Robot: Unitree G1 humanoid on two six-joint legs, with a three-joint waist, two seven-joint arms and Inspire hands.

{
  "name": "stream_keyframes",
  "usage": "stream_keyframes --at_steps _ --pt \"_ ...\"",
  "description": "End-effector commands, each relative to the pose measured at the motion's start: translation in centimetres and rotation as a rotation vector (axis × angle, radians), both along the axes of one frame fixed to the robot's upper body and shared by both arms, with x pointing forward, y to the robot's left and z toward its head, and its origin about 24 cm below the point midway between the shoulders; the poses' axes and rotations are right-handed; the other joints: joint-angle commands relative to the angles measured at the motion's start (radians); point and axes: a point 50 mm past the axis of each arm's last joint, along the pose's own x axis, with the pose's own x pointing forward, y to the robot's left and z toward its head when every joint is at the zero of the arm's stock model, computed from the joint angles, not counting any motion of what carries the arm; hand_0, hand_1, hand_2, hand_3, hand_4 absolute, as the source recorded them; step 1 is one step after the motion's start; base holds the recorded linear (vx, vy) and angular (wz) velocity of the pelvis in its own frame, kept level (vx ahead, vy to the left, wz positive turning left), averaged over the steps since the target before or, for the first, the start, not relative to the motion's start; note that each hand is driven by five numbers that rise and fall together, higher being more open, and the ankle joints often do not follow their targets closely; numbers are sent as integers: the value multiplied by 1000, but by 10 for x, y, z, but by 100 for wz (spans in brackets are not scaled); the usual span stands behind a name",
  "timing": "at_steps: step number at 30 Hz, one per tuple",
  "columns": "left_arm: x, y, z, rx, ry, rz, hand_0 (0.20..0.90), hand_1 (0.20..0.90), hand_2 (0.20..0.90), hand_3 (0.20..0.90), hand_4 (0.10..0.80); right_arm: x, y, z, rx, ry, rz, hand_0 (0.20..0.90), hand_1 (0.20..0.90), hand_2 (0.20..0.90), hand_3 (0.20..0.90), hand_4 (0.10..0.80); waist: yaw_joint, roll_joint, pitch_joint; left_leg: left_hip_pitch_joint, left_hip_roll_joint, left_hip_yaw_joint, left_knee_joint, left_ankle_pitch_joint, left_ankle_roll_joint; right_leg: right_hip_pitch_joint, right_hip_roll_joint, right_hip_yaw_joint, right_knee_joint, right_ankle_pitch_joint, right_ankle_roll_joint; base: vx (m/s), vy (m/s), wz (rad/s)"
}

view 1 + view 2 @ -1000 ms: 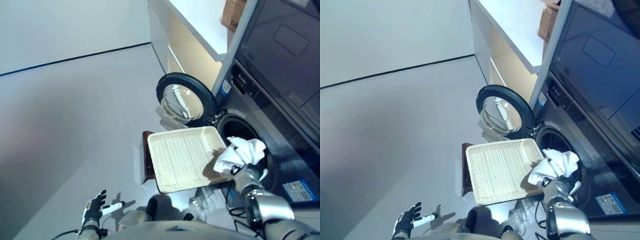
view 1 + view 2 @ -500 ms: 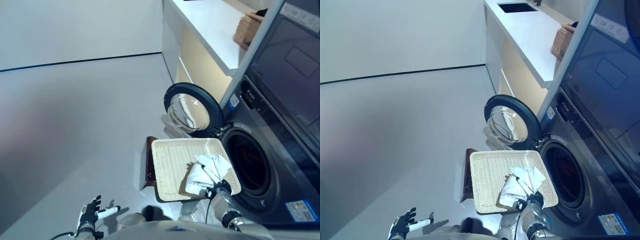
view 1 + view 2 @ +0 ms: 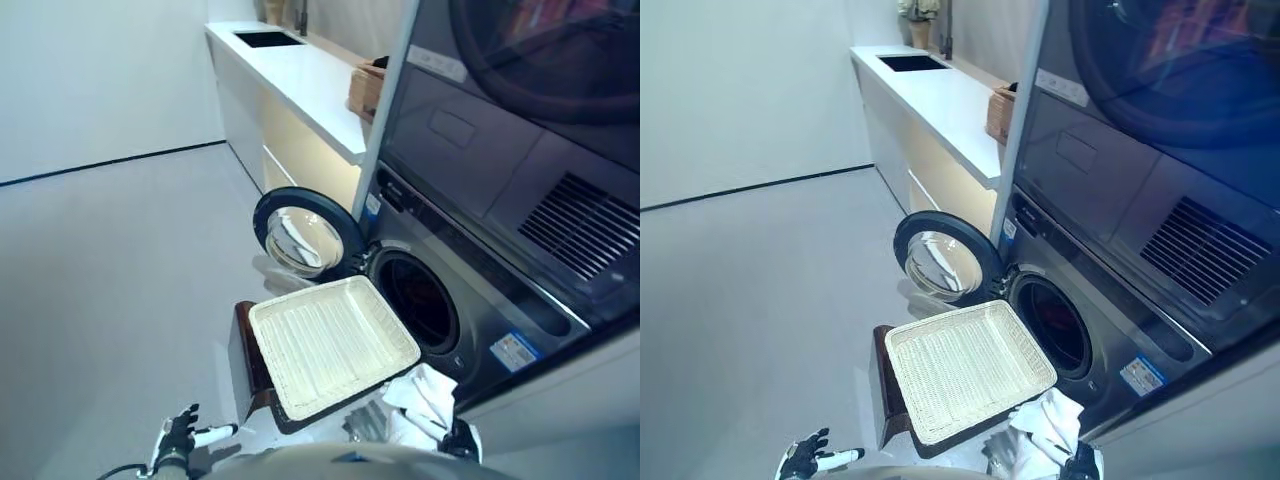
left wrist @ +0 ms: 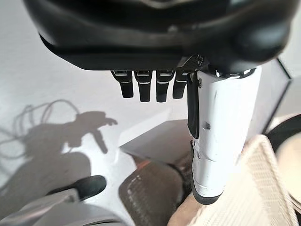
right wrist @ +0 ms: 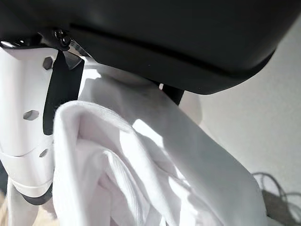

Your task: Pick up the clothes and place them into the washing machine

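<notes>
A bunched white cloth hangs at the bottom of the eye views, just off the near right corner of the pale wicker basket. My right hand is shut on it from below; in the right wrist view the cloth fills the space beside the white thumb cover. The washing machine's round drum opening is dark, up and behind the cloth, and its door is swung wide to the left. My left hand hangs low at the lower left, fingers straight and holding nothing.
The flat basket rests on a dark brown stand in front of the machine. A second machine is stacked above the washer. A white counter with a small wicker box runs back on the left. Grey floor stretches left.
The whole picture has swung up and round, so the camera moved. My right hand with the cloth now sits below the basket's near right corner instead of over the basket.
</notes>
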Motion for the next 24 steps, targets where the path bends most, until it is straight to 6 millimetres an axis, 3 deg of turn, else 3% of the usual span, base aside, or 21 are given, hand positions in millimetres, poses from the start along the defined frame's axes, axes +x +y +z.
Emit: stream_keyframes --at_steps 1,6,9,10,12,15,16,17,18,20,22,24 --pt "13 3 5 44 -75 -5 900 900 900 900 800 65 1 32 -65 -287 139 200 200 200 200 300 10 -28 -43 -26 -19 -14 46 -9 -58 20 -24 4 -86 111 40 10 27 -10" --pt "13 0 3 50 -57 -1 900 900 900 900 800 84 6 41 -69 -352 113 200 200 200 200 300 8 -22 -41 -11 -24 -7 71 -36 -38 10 -35 21 -20 90 40 -14 52 -4" --pt "20 4 6 64 -75 -6 900 900 900 900 800 98 10 50 -64 -409 133 200 200 200 200 300 3 -11 23 -4 -22 -6 102 -49 -3 -92 -40 22 249 134 59 -149 85 -8" --pt "24 7 7 75 -88 -8 900 900 900 900 800 104 13 54 -58 -435 143 200 200 200 200 300 -6 -5 52 1 -15 -11 106 -46 4 -132 -29 36 330 168 69 -150 73 -9" --pt "33 13 11 96 -109 -16 900 900 900 900 800 112 16 62 -54 -482 159 200 200 200 200 300 -22 4 75 14 -3 -42 103 -44 5 -183 -7 61 389 169 63 10 -12 6" --pt "37 15 13 102 -125 -4 900 900 900 900 800 118 16 69 -49 -525 151 200 200 200 200 300 -35 -1 73 28 -7 -68 100 -61 -3 -205 -35 90 292 164 52 158 -133 20" --pt "45 15 16 99 -160 17 900 900 900 900 800 119 15 71 -42 -531 155 200 200 200 200 300 -39 -7 68 40 -5 -92 99 -83 -23 -219 -104 102 143 175 52 155 -152 9" --pt "45 15 15 99 -159 17 900 900 900 900 800 119 15 71 -43 -530 155 200 200 200 200 300 -42 -4 72 46 -1 -96 99 -86 -24 -208 -103 96 138 175 52 382 -360 22" --pt "48 15 16 98 -176 32 900 900 900 900 800 117 16 66 -32 -504 158 200 200 200 200 300 -47 -19 62 82 6 -114 81 -115 -46 -228 -150 89 -31 222 69 324 -287 26" --pt "48 17 16 104 -171 51 900 900 900 900 800 113 18 61 -22 -472 157 200 200 200 200 300 -53 -28 52 113 29 -120 65 -136 -63 -204 -134 116 -94 231 81 304 -346 19" --pt "51 16 17 98 -201 103 900 900 900 900 800 109 22 56 1 -449 161 200 200 200 200 300 -51 -45 25 124 69 -132 62 -146 -82 -179 -95 186 -89 223 75 179 -346 28" --pt "53 9 17 65 -218 131 900 900 900 900 800 107 22 56 9 -446 172 200 200 200 200 300 -52 -49 11 111 117 -167 110 -132 -97 -163 -54 195 -62 207 64 178 -388 46"
